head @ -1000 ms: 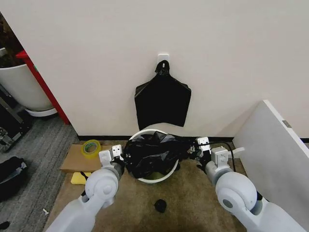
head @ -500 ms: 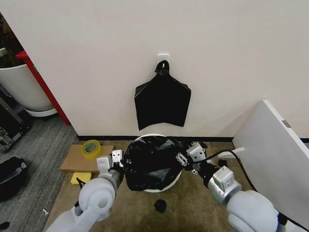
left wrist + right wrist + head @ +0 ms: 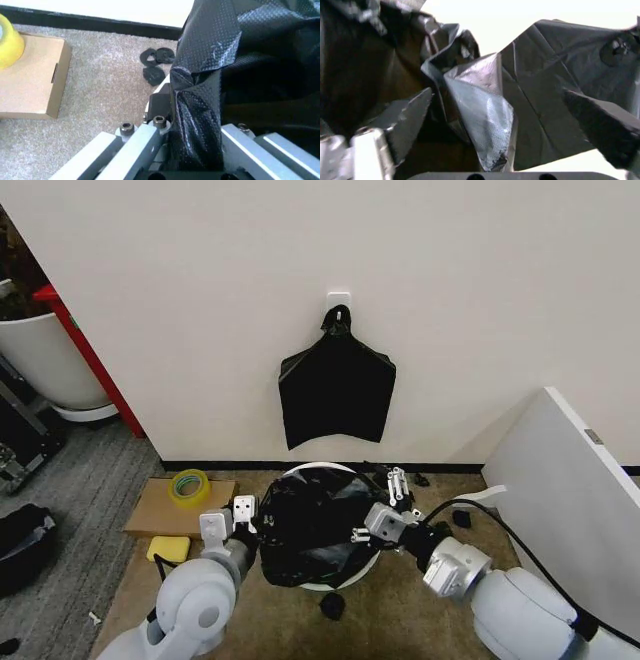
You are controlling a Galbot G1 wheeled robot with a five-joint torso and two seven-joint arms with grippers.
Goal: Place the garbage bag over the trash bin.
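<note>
The cream-white trash bin (image 3: 318, 470) stands on the carpet against the wall. The glossy black garbage bag (image 3: 315, 525) lies crumpled over its mouth and hangs down the near side. My left gripper (image 3: 241, 518) is at the bin's left rim, shut on the bag's edge; the left wrist view shows the garbage bag (image 3: 200, 112) pinched between the left gripper (image 3: 197, 150) fingers. At the bin's right rim my right gripper (image 3: 388, 502) is open. In the right wrist view a fold of the garbage bag (image 3: 485, 108) stands loose between the spread fingers (image 3: 405, 116) of the right gripper (image 3: 502, 120).
A flat black bundle of bags (image 3: 337, 395) hangs on the wall above the bin. A cardboard box (image 3: 160, 510) with a yellow tape roll (image 3: 188, 483) lies left. A black scrap (image 3: 332, 605) lies on the carpet in front. A white panel (image 3: 570, 480) stands right and a planter pot (image 3: 45, 355) far left.
My right gripper has swung in from the bin's right side toward its rim and let go of the bag. The bag has sagged lower over the bin, and my left gripper has risen slightly.
</note>
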